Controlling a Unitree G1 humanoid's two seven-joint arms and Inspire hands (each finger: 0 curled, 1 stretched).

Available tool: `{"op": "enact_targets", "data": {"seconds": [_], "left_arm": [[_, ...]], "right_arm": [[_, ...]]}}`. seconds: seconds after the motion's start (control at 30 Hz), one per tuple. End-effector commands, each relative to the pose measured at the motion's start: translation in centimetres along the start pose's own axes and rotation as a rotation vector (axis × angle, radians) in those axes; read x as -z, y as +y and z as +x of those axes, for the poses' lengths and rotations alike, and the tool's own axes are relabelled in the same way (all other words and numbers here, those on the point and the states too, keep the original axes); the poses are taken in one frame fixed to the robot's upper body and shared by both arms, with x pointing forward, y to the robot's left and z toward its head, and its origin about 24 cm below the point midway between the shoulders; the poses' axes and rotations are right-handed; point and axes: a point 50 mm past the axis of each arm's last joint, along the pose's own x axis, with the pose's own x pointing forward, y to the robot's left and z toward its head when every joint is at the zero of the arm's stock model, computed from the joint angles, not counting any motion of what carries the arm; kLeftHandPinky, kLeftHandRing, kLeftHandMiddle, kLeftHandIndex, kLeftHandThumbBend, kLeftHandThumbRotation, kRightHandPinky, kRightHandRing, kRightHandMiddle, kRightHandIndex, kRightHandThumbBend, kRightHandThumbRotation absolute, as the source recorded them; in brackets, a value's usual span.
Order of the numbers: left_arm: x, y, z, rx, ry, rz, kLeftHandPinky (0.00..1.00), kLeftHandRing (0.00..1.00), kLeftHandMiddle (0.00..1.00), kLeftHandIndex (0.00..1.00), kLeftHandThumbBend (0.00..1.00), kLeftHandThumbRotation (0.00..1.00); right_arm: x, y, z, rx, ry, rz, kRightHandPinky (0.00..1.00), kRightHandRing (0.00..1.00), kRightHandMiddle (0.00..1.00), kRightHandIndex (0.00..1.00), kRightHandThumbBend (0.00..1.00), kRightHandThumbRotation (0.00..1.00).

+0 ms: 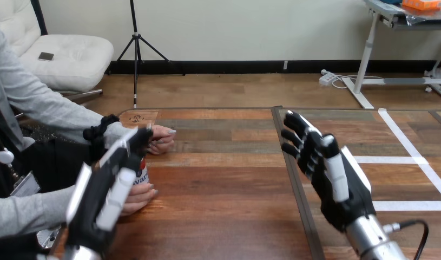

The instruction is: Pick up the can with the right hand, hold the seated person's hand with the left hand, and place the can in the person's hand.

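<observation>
Left hand [101,197] screening the can [144,174]

Reaches forward with fingers stretched nearly straight, gripping nothing visible; touching the person's far hand [163,138] or not, cannot tell. Hides most of the can, seemingly upright on the wooden table [229,184], between that far hand and the person's near hand [139,198] just beside its base. Contents unseen. Well apart at right, right hand [321,162] raised, fingers spread, empty.

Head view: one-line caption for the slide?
Can between the person's near hand and far hand at the table's left, partly behind the robot's left hand; right hand open, empty, off to the right.
</observation>
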Motion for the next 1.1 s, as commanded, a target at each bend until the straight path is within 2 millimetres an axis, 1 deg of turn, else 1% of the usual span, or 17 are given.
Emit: {"op": "enact_targets", "data": {"seconds": [0.0, 0.23, 0.33, 0.57, 0.83, 1.07], "left_arm": [[-0.6, -0.4, 0.4, -0.037, -0.077, -0.039, 0.97, 0.93, 0.89, 0.87, 0.57, 0.92], [0.2, -0.7, -0.2, -0.019, -0.044, -0.114, 0.99, 0.94, 0.91, 0.89, 0.53, 0.95], [0.5, -0.6, -0.3, -0.008, -0.03, -0.146, 1.0, 0.96, 0.93, 0.91, 0.53, 0.96], [1.6, -0.3, -0.5, -0.038, 0.009, -0.185, 1.0, 0.99, 0.95, 0.92, 0.6, 0.93], [2.2, -0.2, -0.6, -0.091, 0.014, -0.211, 1.0, 0.99, 0.96, 0.93, 0.6, 0.93], [2.5, -0.1, -0.4, -0.143, 0.017, -0.218, 1.0, 0.98, 0.95, 0.92, 0.6, 0.92]], "right_arm": [[-0.6, 0.1, 0.6, 0.02, -0.057, 0.05, 1.0, 0.97, 0.97, 0.95, 0.84, 1.0], [0.2, 0.5, 0.1, 0.019, -0.036, 0.088, 1.0, 0.98, 0.97, 0.95, 0.85, 1.0], [0.5, 0.7, -0.1, 0.024, -0.032, 0.106, 1.0, 0.98, 0.97, 0.95, 0.84, 1.0], [1.2, 0.9, -0.2, 0.043, -0.016, 0.136, 1.0, 0.98, 0.97, 0.95, 0.84, 1.0], [1.6, 0.8, -0.2, 0.064, -0.01, 0.138, 1.0, 0.98, 0.97, 0.95, 0.84, 1.0], [1.9, 0.5, -0.1, 0.078, -0.005, 0.142, 1.0, 0.98, 0.97, 0.95, 0.84, 1.0]]}}
